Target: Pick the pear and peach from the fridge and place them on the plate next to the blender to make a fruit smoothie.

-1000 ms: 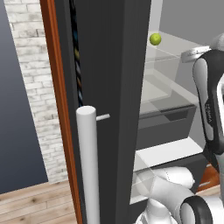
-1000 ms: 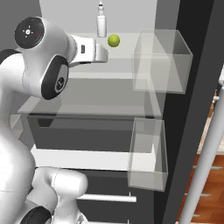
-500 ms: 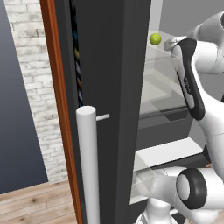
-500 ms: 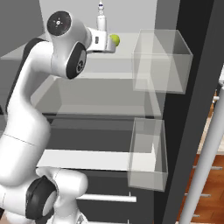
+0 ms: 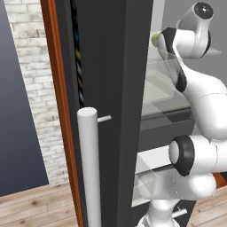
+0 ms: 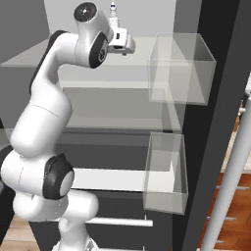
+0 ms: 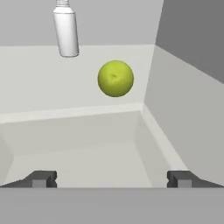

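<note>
The yellow-green pear (image 7: 115, 78) rests on an upper glass shelf of the open black fridge (image 5: 115, 88), well ahead of my gripper (image 7: 111, 178) and centred between its fingertips (image 7: 41, 178). The jaws stand wide open with nothing between them. From the left base view, a sliver of the pear (image 5: 154, 39) peeks out beside the hand. In the right base view, my gripper (image 6: 128, 46) reaches in over that top shelf. The peach, the plate and the blender are out of view.
A white bottle (image 7: 66, 28) stands on the same shelf, left of the pear. Clear door bins (image 6: 181, 68) hang to the right. The fridge's side wall (image 7: 192, 87) is close on the right. A silver door handle (image 5: 88, 164) is near the left.
The arm has swung up and forward toward the top shelf, bringing the hand close to the pear. The jaws have stayed open.
</note>
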